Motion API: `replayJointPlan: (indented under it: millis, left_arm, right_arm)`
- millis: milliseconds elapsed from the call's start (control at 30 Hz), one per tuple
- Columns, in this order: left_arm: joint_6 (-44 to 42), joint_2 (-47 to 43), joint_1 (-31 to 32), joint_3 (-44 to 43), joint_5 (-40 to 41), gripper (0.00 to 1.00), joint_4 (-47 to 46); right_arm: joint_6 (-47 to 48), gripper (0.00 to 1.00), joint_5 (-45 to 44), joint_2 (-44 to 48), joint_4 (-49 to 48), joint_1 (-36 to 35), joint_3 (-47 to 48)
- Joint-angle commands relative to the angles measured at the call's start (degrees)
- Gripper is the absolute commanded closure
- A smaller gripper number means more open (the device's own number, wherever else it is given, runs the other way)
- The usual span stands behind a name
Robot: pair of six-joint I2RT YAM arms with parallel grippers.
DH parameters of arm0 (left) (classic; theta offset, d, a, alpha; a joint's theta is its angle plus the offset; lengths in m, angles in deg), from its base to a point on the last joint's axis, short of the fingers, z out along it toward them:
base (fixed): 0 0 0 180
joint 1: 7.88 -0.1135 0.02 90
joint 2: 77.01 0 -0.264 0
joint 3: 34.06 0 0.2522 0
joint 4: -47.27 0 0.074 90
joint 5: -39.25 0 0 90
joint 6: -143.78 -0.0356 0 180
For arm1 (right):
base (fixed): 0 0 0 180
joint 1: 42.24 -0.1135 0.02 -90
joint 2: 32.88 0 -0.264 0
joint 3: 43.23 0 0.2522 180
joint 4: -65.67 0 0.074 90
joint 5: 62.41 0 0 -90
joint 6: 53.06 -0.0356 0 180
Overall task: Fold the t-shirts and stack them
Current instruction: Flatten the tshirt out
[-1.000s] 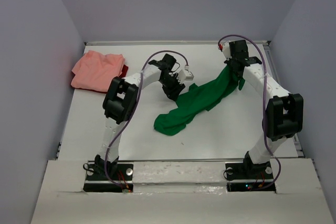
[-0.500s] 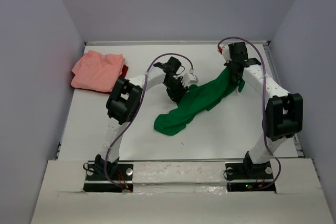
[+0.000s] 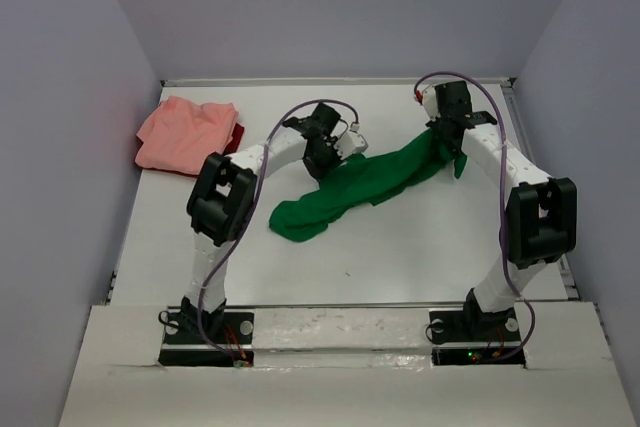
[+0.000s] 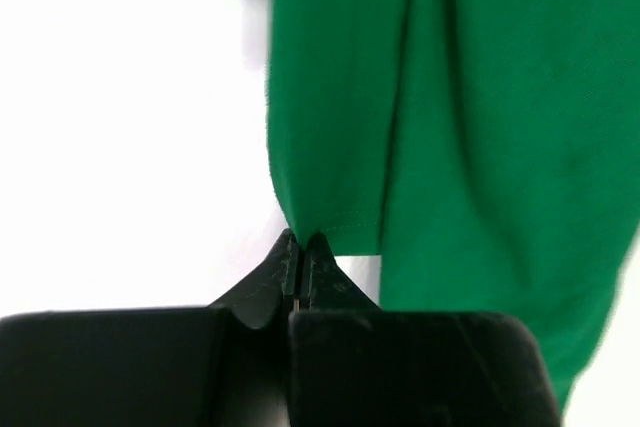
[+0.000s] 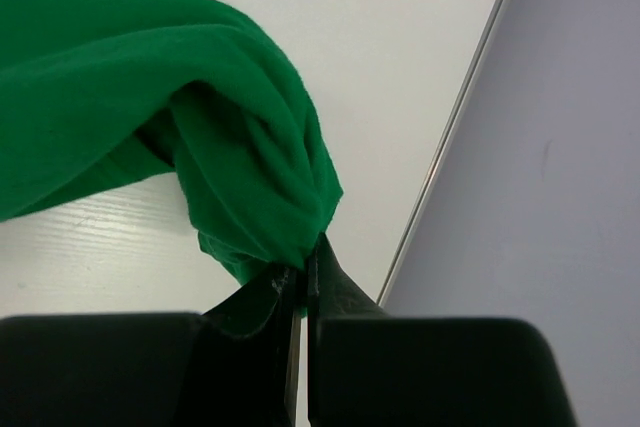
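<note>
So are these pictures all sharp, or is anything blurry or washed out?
Top view: even light, faint shadows, sharp. Left wrist: green shirt looks soft, table washed out white. Right wrist: crisper, folds and table grain show; fingers almost black.

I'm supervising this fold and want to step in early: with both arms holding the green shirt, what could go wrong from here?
1. The left jaws pinch only a thin hem corner of the green t-shirt; a pull could slip it free.
2. The right jaws hold a bunched wad and the shirt lies twisted between the arms, so it may spread rope-like, not flat.
</note>
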Motion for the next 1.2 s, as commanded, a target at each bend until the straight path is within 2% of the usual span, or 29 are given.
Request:
replayJointPlan:
  millis: [0,133,200,433,800,1000,1033,1067,1100,1167]
  left_arm:
    - [0.6,-13.0,-2.9,-0.3,10.1,1.00,-0.3]
    - [1.4,-19.9,-6.1,-3.0,13.2,1.00,3.8]
    - [1.3,-23.8,-6.2,-3.9,16.9,1.00,4.7]
    - [1.3,-31.0,-6.1,-5.2,21.8,1.00,8.3]
    - [5.5,-37.3,-6.2,3.0,34.4,1.00,0.1]
    - [6.7,-38.7,-7.0,3.3,37.0,1.00,0.4]
    - [6.5,-39.0,-7.1,3.7,37.2,1.00,0.4]
    - [6.5,-39.2,-7.1,4.3,37.1,1.00,0.5]
    - [6.3,-39.4,-7.1,4.5,37.1,1.00,0.6]
    - [6.3,-40.1,-7.2,5.3,37.3,1.00,0.6]
  right_arm:
    - [0.0,1.00,1.5,2.2,0.6,0.4,1.1]
    - [1.1,1.00,1.6,2.2,0.7,0.4,2.1]
    - [1.3,1.00,1.5,1.9,0.8,0.4,2.8]
    - [1.4,1.00,1.6,2.5,1.3,0.4,4.8]
    - [2.0,1.00,0.3,2.7,1.5,0.4,13.8]
    - [1.8,1.00,7.8,4.2,6.3,0.4,10.9]
    - [2.0,0.93,13.9,4.6,11.8,0.4,9.0]
    - [2.1,0.77,15.9,4.8,14.1,0.4,8.2]
    - [1.9,0.44,16.9,5.4,15.7,0.4,6.9]
    - [1.7,0.25,21.1,6.6,20.2,0.4,3.8]
